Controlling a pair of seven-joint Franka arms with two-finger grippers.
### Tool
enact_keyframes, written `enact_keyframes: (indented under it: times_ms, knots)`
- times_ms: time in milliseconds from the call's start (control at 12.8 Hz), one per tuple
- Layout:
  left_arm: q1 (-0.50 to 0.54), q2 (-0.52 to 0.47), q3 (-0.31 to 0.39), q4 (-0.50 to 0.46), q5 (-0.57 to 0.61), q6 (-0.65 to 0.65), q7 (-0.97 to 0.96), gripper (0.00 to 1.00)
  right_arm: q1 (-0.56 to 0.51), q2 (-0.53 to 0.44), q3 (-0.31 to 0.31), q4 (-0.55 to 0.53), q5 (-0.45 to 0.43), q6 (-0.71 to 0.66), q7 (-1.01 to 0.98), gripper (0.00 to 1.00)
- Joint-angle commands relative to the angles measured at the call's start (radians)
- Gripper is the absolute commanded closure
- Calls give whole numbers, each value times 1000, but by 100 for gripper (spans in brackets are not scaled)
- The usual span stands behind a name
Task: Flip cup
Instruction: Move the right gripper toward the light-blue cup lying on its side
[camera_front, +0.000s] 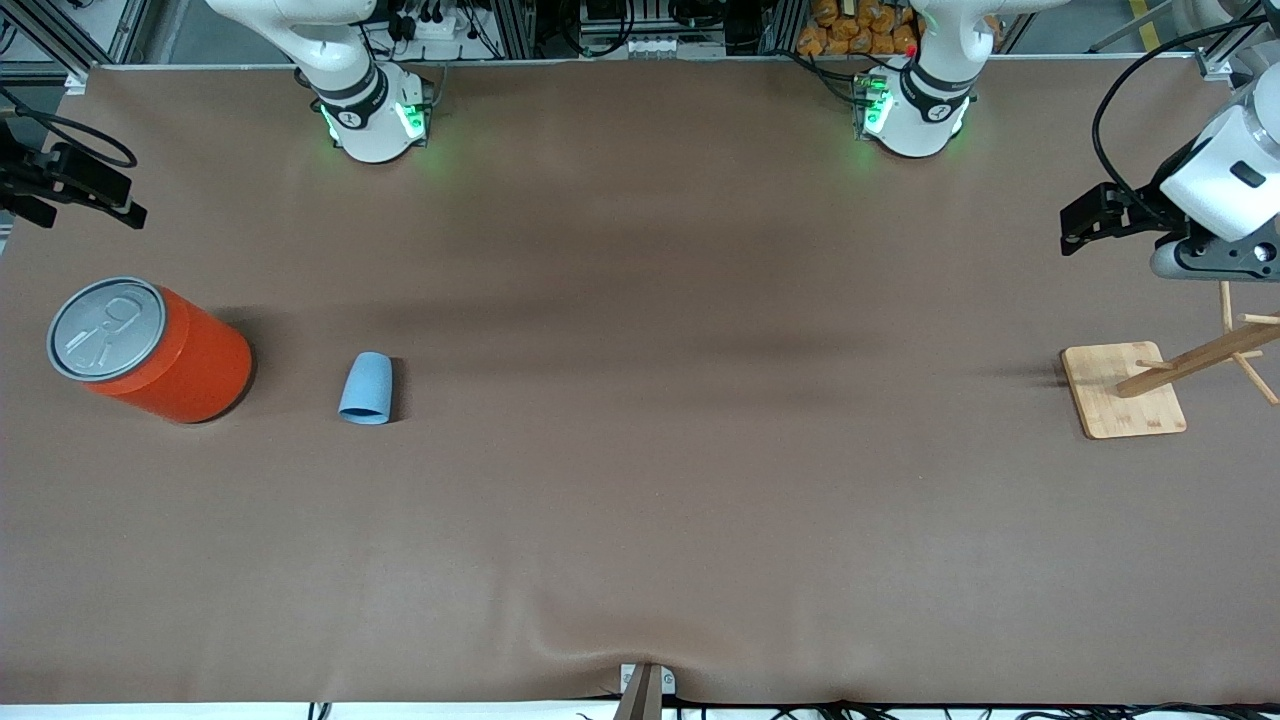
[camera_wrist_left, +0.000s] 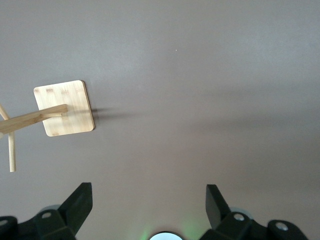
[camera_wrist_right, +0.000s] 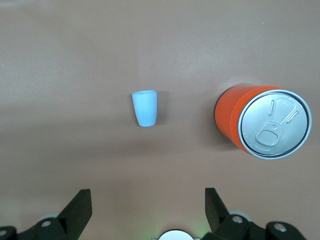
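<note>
Lying on its side on the brown table (camera_front: 640, 500), the cup (camera_front: 367, 389) rests near the orange can (camera_front: 150, 350), its opening visible. Both arms wait: right gripper (camera_wrist_right: 147, 210) and left gripper (camera_wrist_left: 149, 212), bodies cut off, jaws spread, the left above the wooden stand (camera_wrist_left: 64, 107).

The front view looks down from high up, facing both robots. It sees the whole table (camera_front: 640, 500). Each wrist view looks down from well above it. The right one shares the cup (camera_wrist_right: 145, 108) and can (camera_wrist_right: 262, 122); the left shares the wooden stand (camera_wrist_left: 64, 108).
</note>
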Motion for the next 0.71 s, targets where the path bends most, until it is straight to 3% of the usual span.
enact_keyframes:
  times_ms: [0, 627]
  knots:
    - [5, -13, 3, 7, 12, -17, 9, 0, -24, 4, 16, 20, 5, -6, -12, 0]
    - [4, -5, 3, 7, 6, -17, 6, 0, -18, 19, 18, 18, 16, -11, -9, 0]
